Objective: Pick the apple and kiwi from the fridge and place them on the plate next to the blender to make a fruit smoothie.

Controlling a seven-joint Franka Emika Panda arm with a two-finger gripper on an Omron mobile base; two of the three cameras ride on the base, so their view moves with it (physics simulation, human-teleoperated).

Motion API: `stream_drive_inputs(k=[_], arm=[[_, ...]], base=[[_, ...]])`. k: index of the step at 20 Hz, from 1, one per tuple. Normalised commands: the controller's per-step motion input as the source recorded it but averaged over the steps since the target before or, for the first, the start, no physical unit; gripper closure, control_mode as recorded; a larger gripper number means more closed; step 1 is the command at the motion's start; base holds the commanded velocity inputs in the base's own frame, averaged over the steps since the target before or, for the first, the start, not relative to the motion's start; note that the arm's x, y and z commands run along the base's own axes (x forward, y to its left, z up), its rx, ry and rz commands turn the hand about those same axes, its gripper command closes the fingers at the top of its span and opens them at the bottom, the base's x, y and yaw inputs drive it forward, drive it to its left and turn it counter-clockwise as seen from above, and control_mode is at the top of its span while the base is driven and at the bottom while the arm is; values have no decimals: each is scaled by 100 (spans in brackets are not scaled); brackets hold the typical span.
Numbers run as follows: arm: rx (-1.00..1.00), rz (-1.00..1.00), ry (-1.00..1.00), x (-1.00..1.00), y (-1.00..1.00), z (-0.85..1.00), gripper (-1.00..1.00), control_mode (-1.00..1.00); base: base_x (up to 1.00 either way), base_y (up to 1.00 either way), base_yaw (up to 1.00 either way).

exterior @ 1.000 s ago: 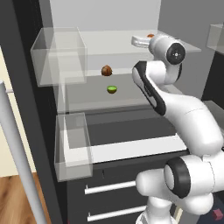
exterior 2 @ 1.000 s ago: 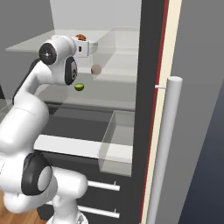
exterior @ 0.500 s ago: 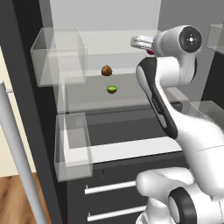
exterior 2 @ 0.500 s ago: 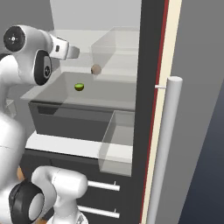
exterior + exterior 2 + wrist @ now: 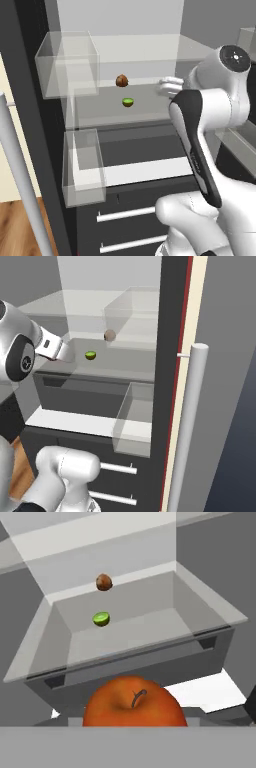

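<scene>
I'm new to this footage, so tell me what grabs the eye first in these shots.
The apple looms large and red at the bottom of the hand view, close to the camera. Behind it, inside the open fridge, the green kiwi lies on a glass shelf with a brown ball just beyond it. The white arm rises at the right of the left base view.

- The arm [image 5: 210,150] is white, smooth and round.
- A black band runs along it.
- Its joints have dark grey round caps.
</scene>
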Motion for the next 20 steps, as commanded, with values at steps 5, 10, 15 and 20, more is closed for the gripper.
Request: stream_drive_inputs(k=[5,10,15,20], arm=[[0,0,7,-75,-1,-83,100,-100],[0,0,0,-10,0,-2,100,100],[0,0,0,0,0,0,100,100],[0,0,0,0,0,0,100,100]], base=[[0,0,0],[-40,0,0],[-100,4,20],[-100,29,59]])
